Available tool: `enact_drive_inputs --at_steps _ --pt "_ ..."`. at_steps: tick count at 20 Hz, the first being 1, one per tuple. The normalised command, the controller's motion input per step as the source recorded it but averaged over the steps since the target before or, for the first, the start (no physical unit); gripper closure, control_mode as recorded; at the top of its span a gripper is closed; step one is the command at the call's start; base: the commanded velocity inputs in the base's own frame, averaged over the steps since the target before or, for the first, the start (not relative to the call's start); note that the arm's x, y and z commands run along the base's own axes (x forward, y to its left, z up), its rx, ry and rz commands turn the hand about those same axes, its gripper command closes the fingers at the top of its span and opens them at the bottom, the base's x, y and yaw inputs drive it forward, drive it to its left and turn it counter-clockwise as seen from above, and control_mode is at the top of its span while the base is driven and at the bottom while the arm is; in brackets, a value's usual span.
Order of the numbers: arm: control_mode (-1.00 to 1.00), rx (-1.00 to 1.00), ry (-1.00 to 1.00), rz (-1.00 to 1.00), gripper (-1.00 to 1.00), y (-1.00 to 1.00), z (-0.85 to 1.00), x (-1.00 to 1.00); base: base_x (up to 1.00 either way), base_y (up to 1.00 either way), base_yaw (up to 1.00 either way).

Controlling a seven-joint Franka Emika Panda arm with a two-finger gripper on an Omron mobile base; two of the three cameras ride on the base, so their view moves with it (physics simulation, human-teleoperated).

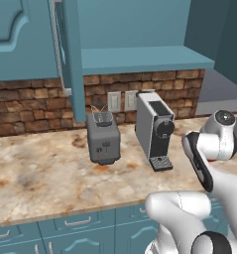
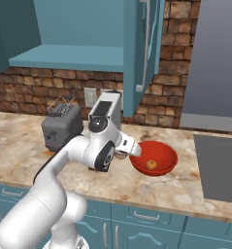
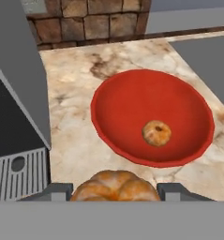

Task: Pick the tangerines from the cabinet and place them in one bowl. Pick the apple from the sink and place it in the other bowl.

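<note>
Jaws clamped on tangerine (image 3: 114,186), fruit sitting btwn the two fingertips (image 3: 55,191) of gripper (image 3: 114,190). Just ahead: red bowl (image 3: 132,98) on counter (image 3: 80,79) w/ 2nd tangerine (image 3: 156,133) inside; coffee machine (image 3: 15,117) alongside.

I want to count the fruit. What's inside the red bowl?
One tangerine lies in the red bowl, a bit off-centre. Another tangerine sits in the pincer, short of the rim; its underside is hidden.

Glossy white rounded arm (image 2: 49,194) segments with black joint bands, grey end caps, and small dark-tipped pincer (image 3: 115,191).
</note>
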Motion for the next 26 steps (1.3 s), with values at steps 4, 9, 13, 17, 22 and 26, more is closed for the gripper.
enact_drive_inputs --at_steps 4,9,13,17,22,26 --pt "-1.0 0.0 0.02 0.0 1.0 -0.38 -0.16 0.37 0.0 0.0 0.0" --pt "-1.0 0.0 0.04 0.0 1.0 -0.39 -0.11 0.32 0.0 0.0 0.0" --pt "-1.0 0.0 0.05 0.0 1.0 -0.35 -0.2 0.27 0.0 0.0 0.0" --pt "-1.0 0.0 0.05 0.0 1.0 -0.3 -0.27 0.25 0.0 0.0 0.0" --pt "-1.0 0.0 0.04 0.0 1.0 -0.3 -0.25 0.18 0.0 0.0 0.0" --pt "-1.0 0.0 0.04 0.0 1.0 -0.26 -0.17 0.13 0.0 0.0 0.0"
